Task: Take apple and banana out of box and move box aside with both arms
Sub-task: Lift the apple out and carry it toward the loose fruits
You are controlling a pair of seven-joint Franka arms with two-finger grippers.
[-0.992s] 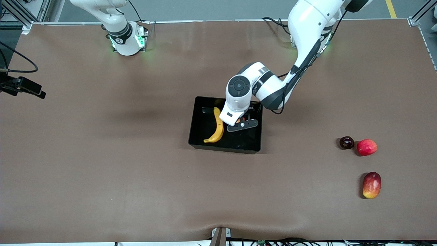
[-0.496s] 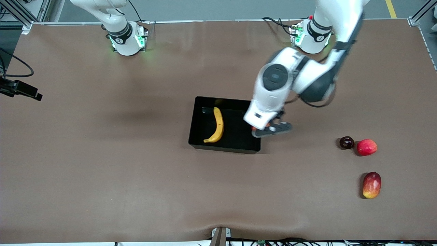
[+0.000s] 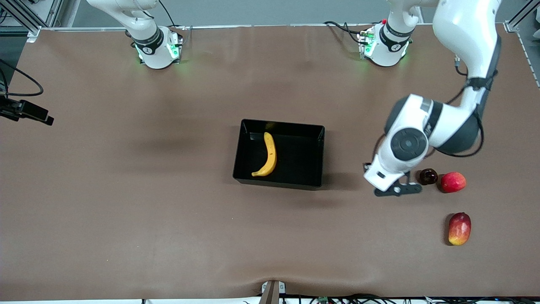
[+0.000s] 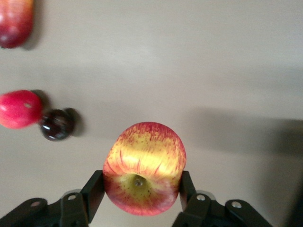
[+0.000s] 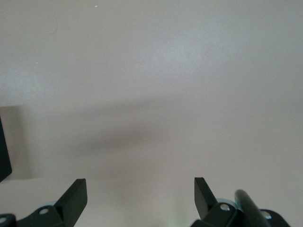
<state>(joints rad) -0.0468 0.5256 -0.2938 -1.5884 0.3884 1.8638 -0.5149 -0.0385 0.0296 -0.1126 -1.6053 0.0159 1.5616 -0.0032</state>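
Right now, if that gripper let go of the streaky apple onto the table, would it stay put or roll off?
Probably roll a little: the apple looks round and smooth, and the brown table shows no rim to stop it. It seems firm, since the left gripper pinches its sides without denting them. It might bump the dark round fruit beside the gripper.

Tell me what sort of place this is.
Likely a robotics lab: two white arms bolted along a brown-covered table, a black bin holding a banana, and the left hand carrying an apple.
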